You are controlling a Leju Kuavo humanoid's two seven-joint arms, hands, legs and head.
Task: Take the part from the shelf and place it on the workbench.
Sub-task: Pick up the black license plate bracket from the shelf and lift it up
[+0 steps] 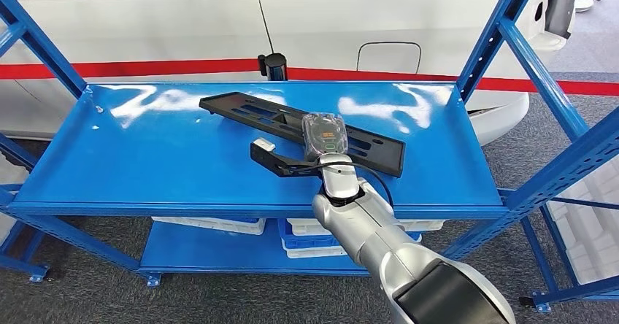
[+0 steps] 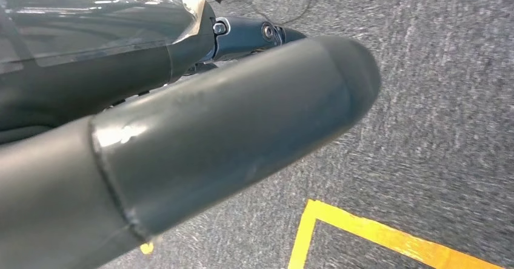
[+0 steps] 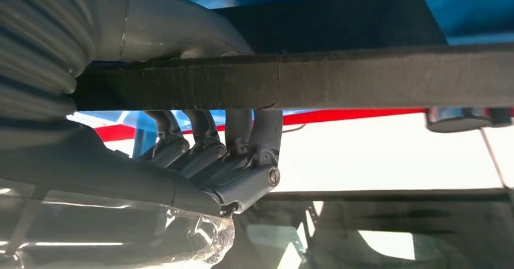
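Note:
A long flat black part (image 1: 241, 109) with slots lies slantwise on the top board of the blue shelf (image 1: 146, 156). My right hand (image 1: 323, 136), wrapped in clear film, rests over the part's middle, reached in from the front edge. In the right wrist view the part's black edge (image 3: 363, 78) runs between the thick thumb and the curled fingers (image 3: 242, 166), so the hand grips it. A black bracket with a white tip (image 1: 266, 152) juts from that wrist. My left hand (image 2: 182, 142) hangs over the floor, fingers stretched out, holding nothing.
Slanted blue uprights (image 1: 504, 28) frame the shelf on both sides. A white car stands close behind, with a red barrier belt in front of it. White trays (image 1: 212, 225) sit on the lower board. Grey carpet with yellow tape (image 2: 363, 232) lies below.

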